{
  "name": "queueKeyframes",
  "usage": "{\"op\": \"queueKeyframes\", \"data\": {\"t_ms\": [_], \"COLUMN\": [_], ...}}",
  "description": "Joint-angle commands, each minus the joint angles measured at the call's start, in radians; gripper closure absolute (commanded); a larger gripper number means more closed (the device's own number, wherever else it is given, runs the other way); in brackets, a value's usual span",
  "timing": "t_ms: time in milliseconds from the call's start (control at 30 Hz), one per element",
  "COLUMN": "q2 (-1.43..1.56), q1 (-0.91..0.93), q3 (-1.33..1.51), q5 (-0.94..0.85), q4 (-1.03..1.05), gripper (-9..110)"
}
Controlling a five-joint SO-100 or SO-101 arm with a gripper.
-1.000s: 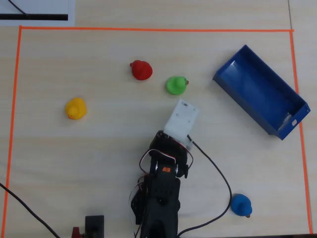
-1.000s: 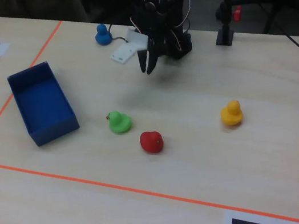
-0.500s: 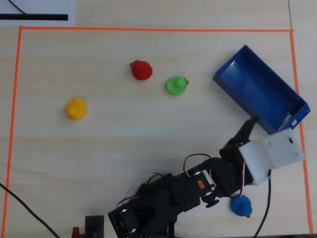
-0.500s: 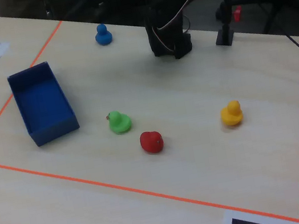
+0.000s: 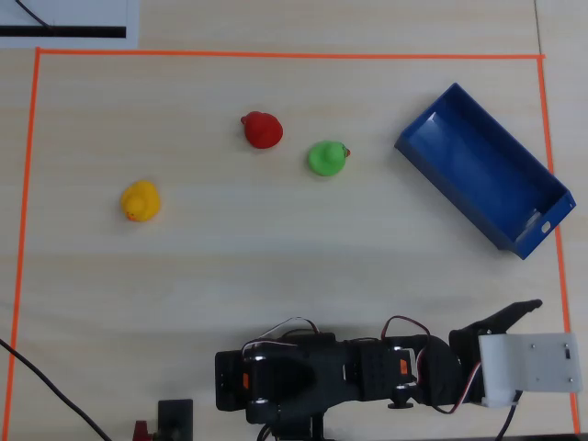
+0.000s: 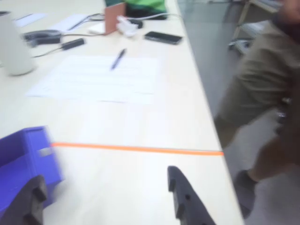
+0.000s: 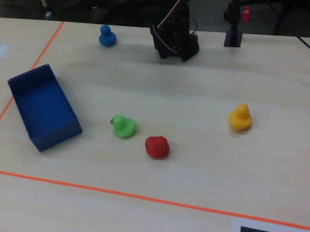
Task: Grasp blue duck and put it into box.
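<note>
The blue duck (image 7: 106, 35) stands near the far table edge in the fixed view, to the left of the arm's base (image 7: 176, 39). It does not show in the overhead or wrist views. The blue box (image 5: 482, 170) lies at an angle at the right of the overhead view. It also shows in the fixed view (image 7: 45, 105) and at the lower left of the wrist view (image 6: 23, 157). My gripper (image 6: 105, 176) is open and empty, held above the table just right of the box's end. In the overhead view the gripper (image 5: 514, 317) is at the lower right.
A green duck (image 5: 326, 158), a red duck (image 5: 262, 130) and a yellow duck (image 5: 141, 200) stand mid-table. Orange tape (image 5: 276, 53) borders the work area. Beyond the tape the wrist view shows papers (image 6: 98, 77), a pen and a person's leg (image 6: 255, 89).
</note>
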Motion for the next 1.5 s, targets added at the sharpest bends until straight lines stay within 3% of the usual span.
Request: {"op": "queueKeyframes", "data": {"t_ms": [0,533,1467], "q2": [-0.106,-0.471,-0.540], "q1": [0.057,0.167,0.278], "q3": [-0.014,0.074,0.270], "q5": [-0.034,-0.129,-0.221], "q4": [-0.137,-0.497,-0.543], "gripper": [66,65,65]}}
